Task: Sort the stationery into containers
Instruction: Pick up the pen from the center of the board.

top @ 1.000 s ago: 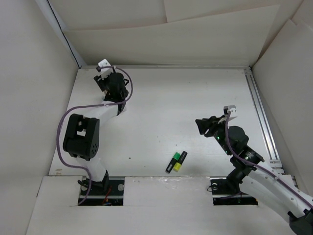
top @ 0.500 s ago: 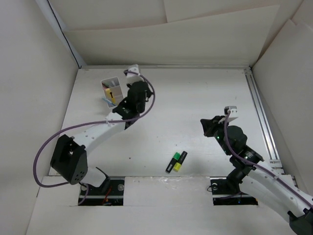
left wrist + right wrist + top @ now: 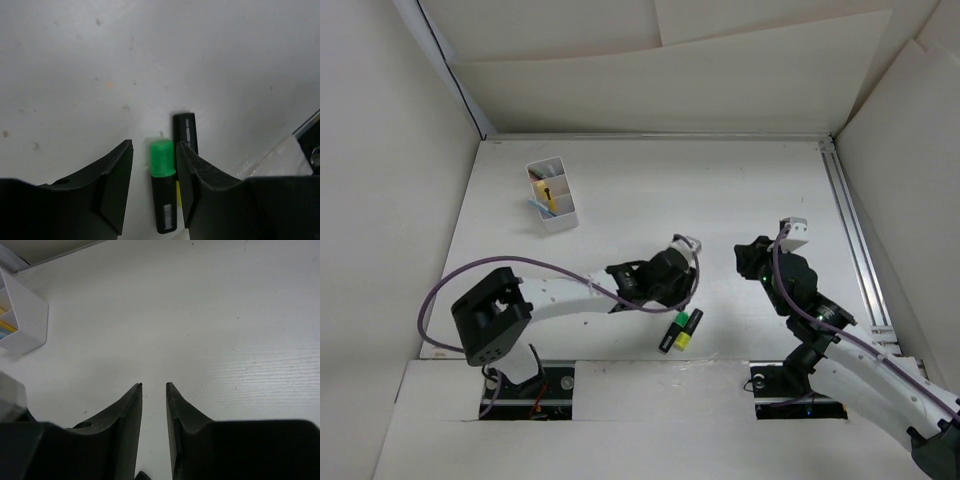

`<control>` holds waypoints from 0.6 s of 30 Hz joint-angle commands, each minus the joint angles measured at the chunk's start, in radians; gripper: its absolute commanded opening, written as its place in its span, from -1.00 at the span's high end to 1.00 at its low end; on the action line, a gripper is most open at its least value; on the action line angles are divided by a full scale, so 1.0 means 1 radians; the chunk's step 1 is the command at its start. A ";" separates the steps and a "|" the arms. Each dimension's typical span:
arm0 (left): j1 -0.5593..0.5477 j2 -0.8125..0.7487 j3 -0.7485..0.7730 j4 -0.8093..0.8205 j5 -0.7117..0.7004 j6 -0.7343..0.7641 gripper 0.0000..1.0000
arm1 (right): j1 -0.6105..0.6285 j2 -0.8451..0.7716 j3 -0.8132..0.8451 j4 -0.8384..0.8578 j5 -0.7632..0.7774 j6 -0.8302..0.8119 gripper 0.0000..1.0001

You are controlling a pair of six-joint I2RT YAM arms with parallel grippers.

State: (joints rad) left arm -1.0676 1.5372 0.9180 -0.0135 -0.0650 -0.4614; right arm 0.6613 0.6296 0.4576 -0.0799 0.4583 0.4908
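Two short highlighters lie side by side near the table's front middle: a green-capped one [image 3: 676, 325] and a yellow-capped one. My left gripper [image 3: 672, 300] hangs just above them, open. In the left wrist view the left gripper [image 3: 154, 150] has the green highlighter [image 3: 163, 172] between its fingers untouched, and the yellow highlighter [image 3: 185, 131] is partly hidden behind the right finger. The white three-compartment box [image 3: 560, 213] stands at the back left with pens and something yellow in it. My right gripper [image 3: 748, 262] is narrowly open and empty [image 3: 153, 386] over bare table.
The box's corner [image 3: 22, 322] shows at the left edge of the right wrist view. Cardboard walls enclose the table on the left, back and right. A metal rail [image 3: 850, 240] runs along the right side. The left arm's purple cable [image 3: 535, 268] loops over the front left.
My left arm has swung from the white box at the back left to the highlighters at the front middle. The right gripper has shifted only slightly.
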 commanded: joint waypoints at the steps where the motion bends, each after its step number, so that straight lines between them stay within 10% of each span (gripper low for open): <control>1: -0.098 0.056 0.061 -0.109 -0.074 -0.014 0.28 | -0.005 -0.002 0.047 0.003 0.029 0.005 0.37; 18: -0.176 -0.034 -0.034 -0.150 -0.061 -0.135 0.28 | -0.005 0.039 0.056 0.012 -0.023 0.005 0.24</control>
State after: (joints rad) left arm -1.2114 1.5784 0.8948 -0.1314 -0.1081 -0.5606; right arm 0.6613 0.6556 0.4622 -0.0849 0.4541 0.4957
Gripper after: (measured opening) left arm 0.357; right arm 0.377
